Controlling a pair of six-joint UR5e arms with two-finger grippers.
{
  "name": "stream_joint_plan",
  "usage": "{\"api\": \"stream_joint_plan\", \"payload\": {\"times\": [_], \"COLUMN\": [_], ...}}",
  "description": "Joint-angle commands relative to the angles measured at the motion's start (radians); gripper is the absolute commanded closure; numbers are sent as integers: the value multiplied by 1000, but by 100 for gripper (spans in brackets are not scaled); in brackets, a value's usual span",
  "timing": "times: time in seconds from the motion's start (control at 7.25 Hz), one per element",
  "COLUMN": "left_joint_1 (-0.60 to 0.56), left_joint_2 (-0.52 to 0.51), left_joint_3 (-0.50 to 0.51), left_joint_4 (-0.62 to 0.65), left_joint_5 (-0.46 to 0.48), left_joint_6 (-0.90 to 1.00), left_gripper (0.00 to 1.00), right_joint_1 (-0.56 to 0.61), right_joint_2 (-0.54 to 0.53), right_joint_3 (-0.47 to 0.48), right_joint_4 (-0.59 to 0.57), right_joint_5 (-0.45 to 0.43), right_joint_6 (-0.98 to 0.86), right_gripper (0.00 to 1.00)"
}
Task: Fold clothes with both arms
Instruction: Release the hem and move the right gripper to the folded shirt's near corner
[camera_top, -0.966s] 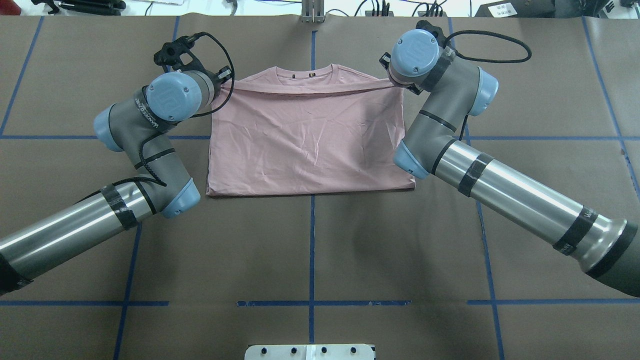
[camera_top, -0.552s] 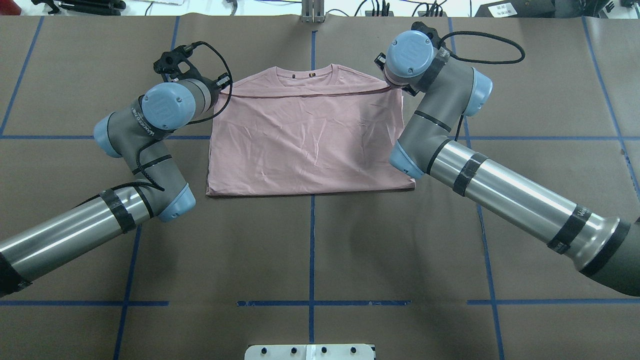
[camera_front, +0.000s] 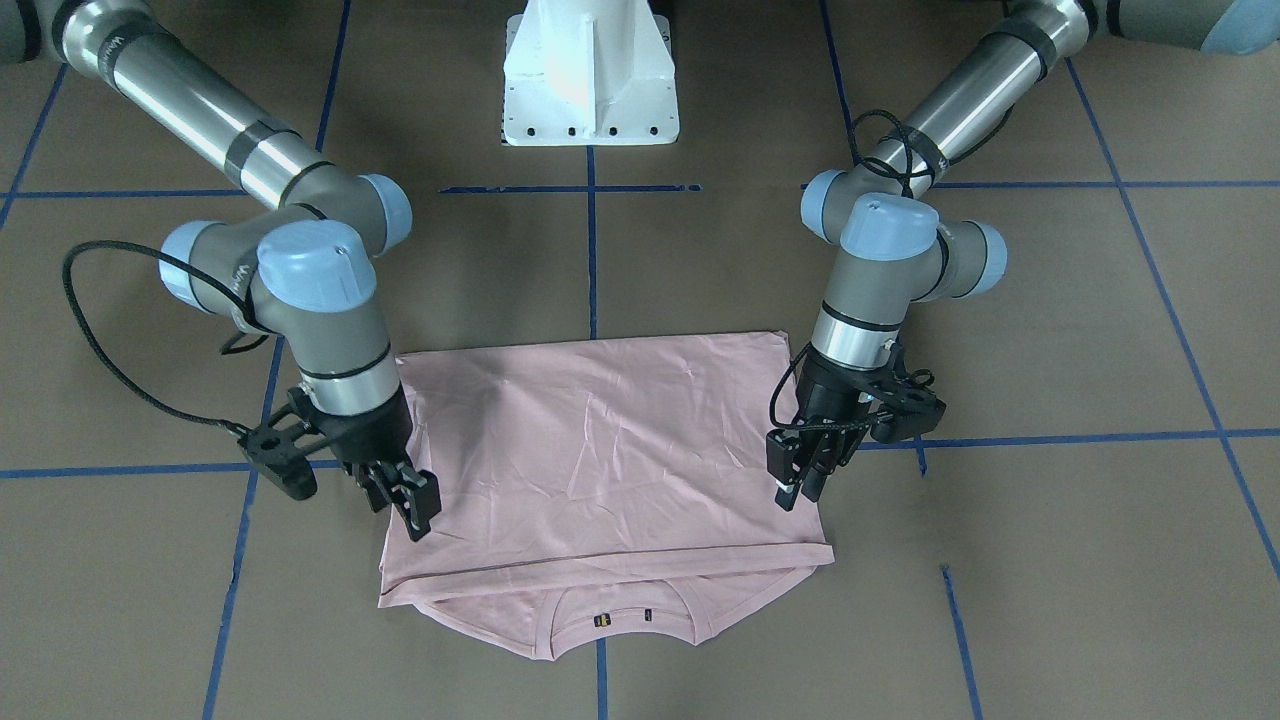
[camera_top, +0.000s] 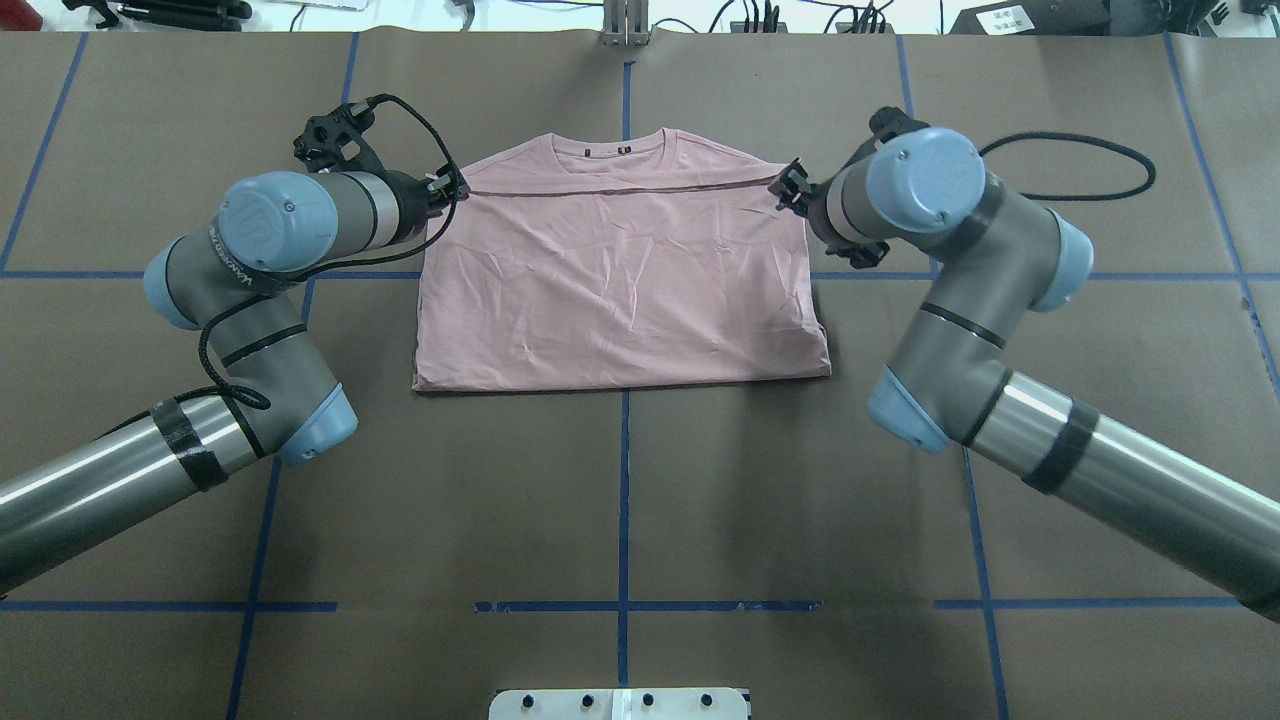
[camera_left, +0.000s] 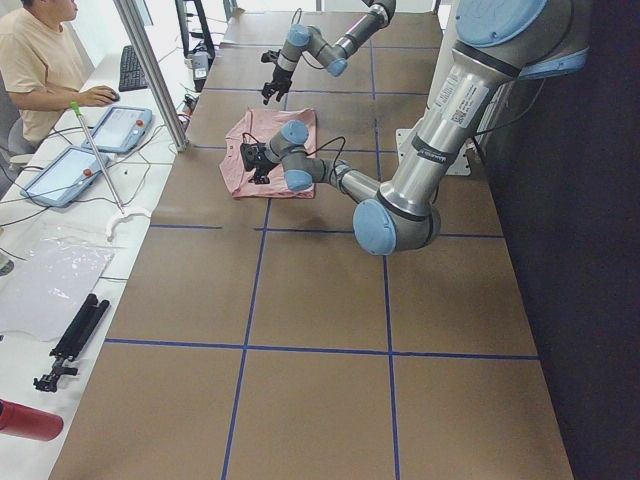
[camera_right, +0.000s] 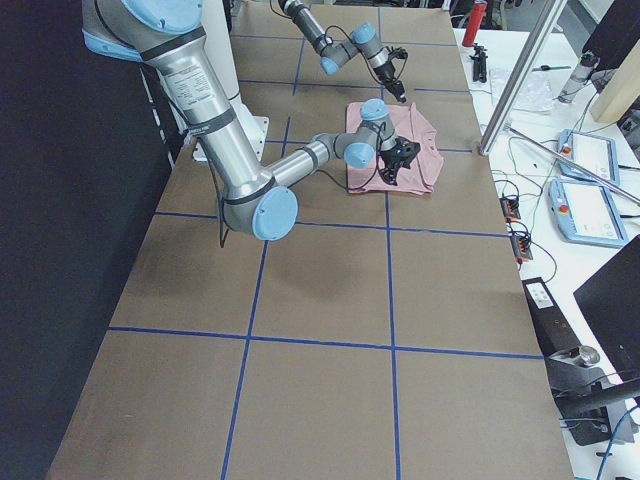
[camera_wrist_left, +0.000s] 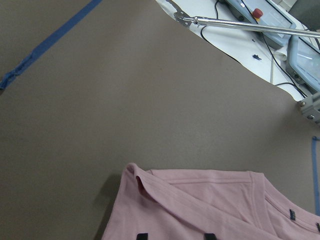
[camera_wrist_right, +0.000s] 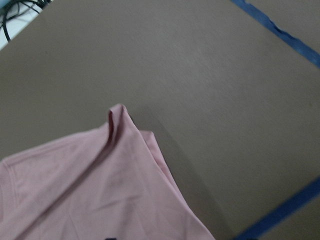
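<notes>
Now the pink T-shirt (camera_top: 620, 290) lies folded flat on the brown desk (camera_top: 620, 500). The left hand (camera_front: 797, 485) hangs over one far corner, its fingers apart, holding nothing. The right hand (camera_front: 412, 510) hangs over the other corner, well open; whether it is still moving, I cannot tell.

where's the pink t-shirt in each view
exterior front-facing: T-shirt lower middle, collar toward the bottom.
overhead exterior: T-shirt upper centre, collar toward the top.
exterior left: T-shirt far, upper left of centre.
exterior right: T-shirt far, upper right of centre.
left wrist-mounted: T-shirt along the bottom edge.
right wrist-mounted: T-shirt lower left.
Shared landmark: the blue tape line passing under the shirt's middle.
</notes>
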Motion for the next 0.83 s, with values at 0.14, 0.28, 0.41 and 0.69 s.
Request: {"api": "stream_joint_plan", "payload": {"times": [0.14, 0.28, 0.41, 0.69], "left_joint_1": [1, 3, 1, 1], "left_joint_2": [1, 0, 4, 1], "left_joint_3": [-8, -8, -6, -6], "left_joint_4": [-3, -3, -3, -3], "left_joint_5": [-12, -12, -12, -10], "left_joint_6": [-9, -11, -9, -12], "left_gripper": [53, 53, 53, 53], "right_joint_1": [-80, -117, -135, -138], "right_joint_2": [-193, -229, -223, -211], "right_joint_3": [225, 227, 208, 197], "right_joint_4": [47, 33, 28, 27], "right_joint_5": [61, 38, 17, 15], "right_joint_6": [114, 127, 127, 139], "right_gripper": [0, 0, 6, 10]}}
